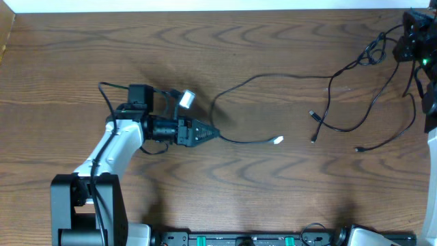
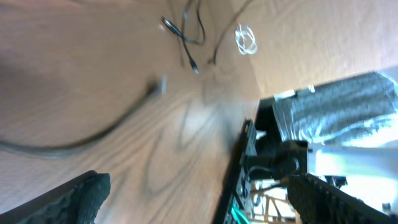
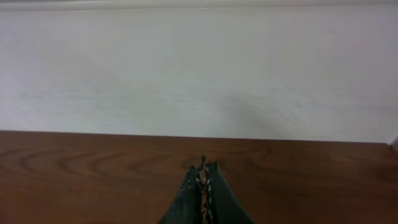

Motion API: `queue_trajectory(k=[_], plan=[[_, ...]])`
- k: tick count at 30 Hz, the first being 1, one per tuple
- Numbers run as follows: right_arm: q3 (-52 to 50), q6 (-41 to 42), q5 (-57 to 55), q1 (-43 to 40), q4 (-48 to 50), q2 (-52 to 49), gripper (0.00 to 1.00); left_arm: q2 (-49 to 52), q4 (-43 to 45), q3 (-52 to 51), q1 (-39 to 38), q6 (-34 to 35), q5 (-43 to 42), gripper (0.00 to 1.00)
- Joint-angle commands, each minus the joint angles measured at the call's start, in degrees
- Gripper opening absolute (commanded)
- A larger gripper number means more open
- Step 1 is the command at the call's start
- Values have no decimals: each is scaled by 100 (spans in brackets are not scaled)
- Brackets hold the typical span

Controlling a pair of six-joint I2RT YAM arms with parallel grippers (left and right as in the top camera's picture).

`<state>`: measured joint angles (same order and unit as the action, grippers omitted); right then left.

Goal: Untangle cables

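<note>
Starting at the near edge of the wooden counter point(image 1: 205, 198): there's a black rail point(image 1: 239, 239) along it, and the left arm's base sits at the near-left corner. From there the arm reaches out to the right, and the left tool point(image 1: 213, 133) ends up roughly mid-counter with its fingers spread wide. In the wrist view they sit at opposite bottom corners with nothing pinched between them. Well below its tips a black cable point(image 1: 249, 142) lies flat on the wood. One way it runs right to a white plug end point(image 1: 278, 141); the other way it curls back and arcs off toward the far right. There's a good strip of bare wood between that cable and the near edge, and even more out to the left of the arm, all the way to the counter's left edge. Further right, the rest of the cables point(image 1: 341, 128) sprawl in loose curves with three small dark plug ends near each other, and they bunch into a small knot point(image 1: 372, 49) next to the right arm at the far-right corner. The left wrist view also catches a blurry little white coil point(image 2: 245, 38) near the counter edge, can't tell more than that. The right tool point(image 3: 202, 167) has its fingers pressed tight together, pointed at the far edge and the pale wall point(image 3: 199, 74).
</note>
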<state>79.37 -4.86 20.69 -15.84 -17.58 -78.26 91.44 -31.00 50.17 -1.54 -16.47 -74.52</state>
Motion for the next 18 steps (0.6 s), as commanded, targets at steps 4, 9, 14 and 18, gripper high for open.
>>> queue_trajectory(k=[4, 9, 14, 18], plan=[[103, 186, 527, 57, 15, 46, 1, -57, -66, 35, -393, 728, 1751, 98], [103, 920, 1539, 164, 168, 46, 1, -59, 1075, 37, -654, 1469, 1220, 98], [103, 1604, 1849, 739, 295, 50, 1, -59, 2844, 37, -697, 2778, 1274, 98], [103, 2743, 1961, 1115, -61, 52, 1, -74, 4002, 37, -708, 3630, 1867, 98]])
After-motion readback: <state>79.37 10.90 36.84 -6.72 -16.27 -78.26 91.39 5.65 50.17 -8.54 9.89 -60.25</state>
